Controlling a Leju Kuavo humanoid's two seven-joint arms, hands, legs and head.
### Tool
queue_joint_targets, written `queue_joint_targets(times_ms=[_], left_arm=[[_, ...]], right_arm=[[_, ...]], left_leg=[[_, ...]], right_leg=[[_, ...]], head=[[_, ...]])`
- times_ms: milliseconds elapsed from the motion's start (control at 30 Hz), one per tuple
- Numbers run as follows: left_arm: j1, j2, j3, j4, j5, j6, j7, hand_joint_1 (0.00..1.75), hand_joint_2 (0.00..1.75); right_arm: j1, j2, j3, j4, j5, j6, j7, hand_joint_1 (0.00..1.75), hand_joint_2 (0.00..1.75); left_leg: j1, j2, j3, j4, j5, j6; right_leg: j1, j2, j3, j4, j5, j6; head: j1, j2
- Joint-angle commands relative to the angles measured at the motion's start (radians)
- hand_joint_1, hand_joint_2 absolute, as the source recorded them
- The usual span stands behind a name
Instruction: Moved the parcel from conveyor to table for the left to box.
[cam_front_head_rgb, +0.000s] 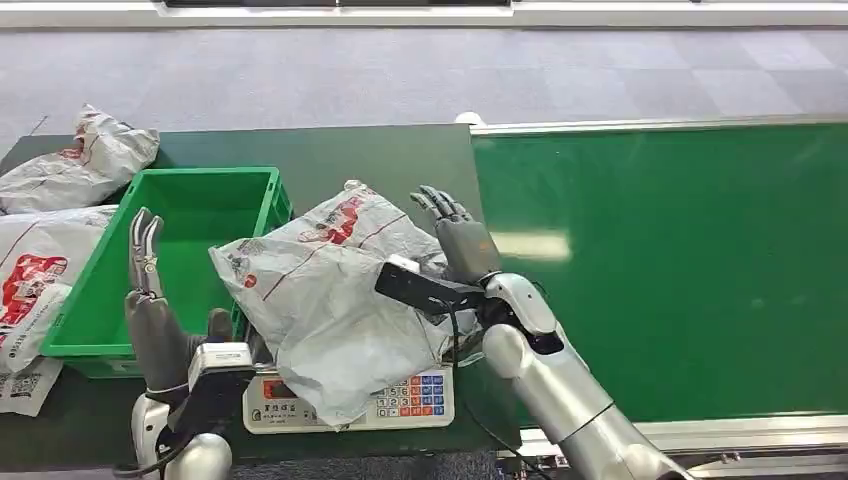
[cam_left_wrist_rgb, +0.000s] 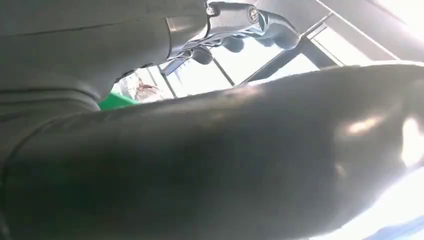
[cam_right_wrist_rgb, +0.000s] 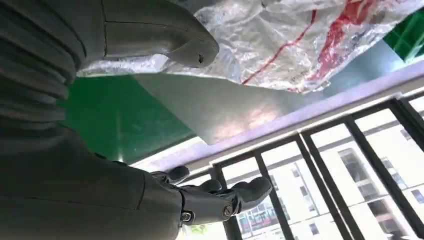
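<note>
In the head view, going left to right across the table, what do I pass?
Spare parcels at the left edge → left hand → green bin → white parcel lying on the scale → right hand → green conveyor belt.

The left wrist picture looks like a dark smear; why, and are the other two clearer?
Left wrist view: the left hand is too close, dark and blurred, windows overexposed. Head view: sharp, with a glare patch on the green conveyor belt. Right wrist view: parcel crisp, its plastic glinting.
</note>
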Motion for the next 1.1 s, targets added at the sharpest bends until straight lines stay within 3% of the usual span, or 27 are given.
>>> queue_joint_targets(times_ms=[33, 200, 300, 400, 467, 500, 533, 600, 633, 667, 700, 733, 767, 833, 933, 1033, 1067, 1100], left_arm=[[-0.017, 0.000, 0.017, 0.031, 0.004, 0.007, -0.004, 0.00, 0.00], [0.006, -0.001, 0.024, 0.022, 0.027, 0.055, -0.077, 0.00, 0.00], [-0.001, 0.013, 0.003, 0.043, -0.133, -0.026, 0.002, 0.00, 0.00], [-0.076, 0.093, -0.057, 0.102, -0.273, -0.194, 0.096, 0.00, 0.00], [-0.149, 0.168, -0.089, 0.174, -0.247, -0.272, 0.099, 0.00, 0.00], [-0.188, 0.214, -0.107, 0.216, -0.264, -0.288, 0.112, 0.00, 0.00], [-0.218, 0.249, -0.123, 0.256, -0.259, -0.321, 0.116, 0.00, 0.00], [-0.274, 0.313, -0.161, 0.339, -0.255, -0.369, 0.110, 0.00, 0.00], [-0.280, 0.317, -0.161, 0.356, -0.247, -0.368, 0.103, 0.00, 0.00], [-0.311, 0.364, -0.206, 0.396, -0.251, -0.430, 0.104, 0.00, 0.00], [-0.346, 0.391, -0.237, 0.440, -0.248, -0.440, 0.103, 0.00, 1.75], [-0.396, 0.421, -0.268, 0.498, -0.210, -0.483, 0.094, 0.00, 1.75], [-0.430, 0.428, -0.280, 0.538, -0.195, -0.488, 0.088, 0.00, 1.75], [-0.493, 0.440, -0.321, 0.601, -0.170, -0.515, 0.082, 0.00, 1.75], [-0.504, 0.448, -0.336, 0.606, -0.154, -0.518, 0.085, 0.00, 1.75], [-0.475, 0.493, -0.369, 0.573, -0.133, -0.542, 0.101, 0.00, 1.75], [-0.435, 0.532, -0.383, 0.536, -0.126, -0.573, 0.114, 0.00, 1.75], [-0.405, 0.556, -0.388, 0.518, -0.126, -0.586, 0.122, 0.00, 1.75]], right_arm=[[-0.004, -0.050, -0.017, -0.068, 0.005, -0.028, -0.015, 0.00, 0.00], [0.060, -0.116, -0.026, -0.394, 0.029, -0.082, -0.021, 0.00, 0.00], [0.157, -0.153, -0.039, -0.604, 0.173, -0.155, 0.026, 0.00, 0.00], [0.277, -0.259, -0.077, -0.761, 0.333, -0.207, 0.090, 0.00, 0.00], [0.380, -0.361, -0.150, -0.832, 0.430, -0.297, 0.131, 0.00, 0.00], [0.462, -0.396, -0.217, -0.871, 0.551, -0.360, 0.184, 0.00, 0.00], [0.552, -0.409, -0.312, -0.913, 0.676, -0.429, 0.236, 0.00, 1.75], [0.809, -0.419, -0.507, -1.013, 0.781, -0.539, 0.297, 0.00, 1.75], [0.868, -0.423, -0.537, -1.034, 0.779, -0.569, 0.297, 0.00, 1.75], [0.971, -0.318, -0.742, -1.098, 0.781, -0.570, 0.212, 0.00, 1.75], [1.035, -0.217, -0.880, -1.150, 0.781, -0.570, 0.145, 0.00, 1.75], [1.093, -0.128, -1.034, -1.225, 0.781, -0.570, 0.093, 0.00, 1.75], [1.127, -0.104, -1.087, -1.274, 0.756, -0.570, 0.075, 0.00, 1.75], [1.095, -0.038, -1.250, -1.341, 0.640, -0.570, -0.034, 0.00, 1.75], [1.035, 0.027, -1.332, -1.331, 0.557, -0.570, -0.179, 0.00, 1.75], [0.977, 0.121, -1.393, -1.319, 0.492, -0.570, -0.274, 0.00, 1.75], [0.945, 0.182, -1.418, -1.305, 0.471, -0.570, -0.352, 0.00, 1.75], [0.948, 0.183, -1.406, -1.293, 0.468, -0.570, -0.358, 0.00, 1.75]], left_leg=[[0.000, -0.001, -0.002, -0.001, 0.001, 0.000], [0.000, -0.002, -0.005, 0.001, 0.002, 0.000], [0.000, -0.004, -0.003, -0.001, 0.001, 0.000], [0.000, -0.008, -0.003, -0.001, 0.002, 0.000], [0.000, -0.014, -0.003, -0.002, 0.004, 0.000], [0.000, -0.014, -0.002, -0.001, 0.003, 0.000], [0.000, -0.018, -0.003, -0.002, 0.004, 0.000], [0.000, -0.026, -0.003, -0.004, 0.005, 0.000], [-0.001, -0.025, -0.003, -0.004, 0.006, 0.001], [-0.001, -0.024, -0.001, -0.003, 0.003, 0.000], [-0.002, -0.027, -0.002, -0.004, 0.004, 0.001], [-0.001, -0.025, -0.003, -0.001, 0.002, 0.000], [-0.002, -0.024, -0.005, -0.001, 0.002, 0.000], [-0.003, -0.023, -0.006, 0.000, 0.002, 0.000], [-0.003, -0.019, -0.009, 0.000, 0.002, 0.000], [-0.002, -0.004, -0.008, -0.002, 0.000, 0.000], [-0.002, -0.002, -0.013, -0.003, 0.001, 0.000], [-0.002, 0.001, -0.012, -0.003, 0.000, -0.001]], right_leg=[[0.000, -0.003, -0.001, 0.000, 0.001, 0.000], [0.000, -0.005, -0.004, 0.001, 0.001, 0.000], [0.000, -0.006, -0.001, -0.001, 0.000, 0.001], [0.000, -0.010, 0.000, -0.002, 0.000, 0.001], [0.000, -0.016, 0.002, -0.005, 0.000, 0.001], [0.000, -0.015, 0.002, -0.004, -0.001, 0.001], [0.001, -0.020, 0.003, -0.006, -0.001, 0.001], [0.001, -0.028, 0.006, -0.009, -0.001, 0.001], [0.000, -0.027, 0.006, -0.009, -0.001, 0.001], [0.000, -0.025, 0.007, -0.007, -0.002, 0.001], [0.000, -0.030, 0.007, -0.009, -0.002, 0.001], [0.000, -0.027, 0.005, -0.004, -0.004, 0.000], [-0.001, -0.027, 0.003, -0.003, -0.005, 0.000], [-0.002, -0.026, -0.002, -0.001, -0.005, 0.000], [-0.001, -0.022, -0.005, -0.001, -0.003, 0.000], [-0.001, -0.007, -0.005, 0.000, -0.002, 0.000], [-0.001, -0.006, -0.006, -0.001, -0.001, 0.000], [-0.001, -0.002, -0.006, 0.000, -0.001, 0.000]], head=[[0.000, 0.000], [0.000, 0.000], [0.000, 0.000], [0.000, 0.000], [0.000, 0.000], [0.000, 0.000], [0.000, 0.000], [0.000, 0.000], [0.000, 0.000], [0.000, 0.000], [0.000, 0.000], [0.001, 0.000], [0.000, 0.000], [0.000, 0.000], [0.000, 0.000], [0.000, 0.000], [0.000, 0.000], [0.000, 0.000]])
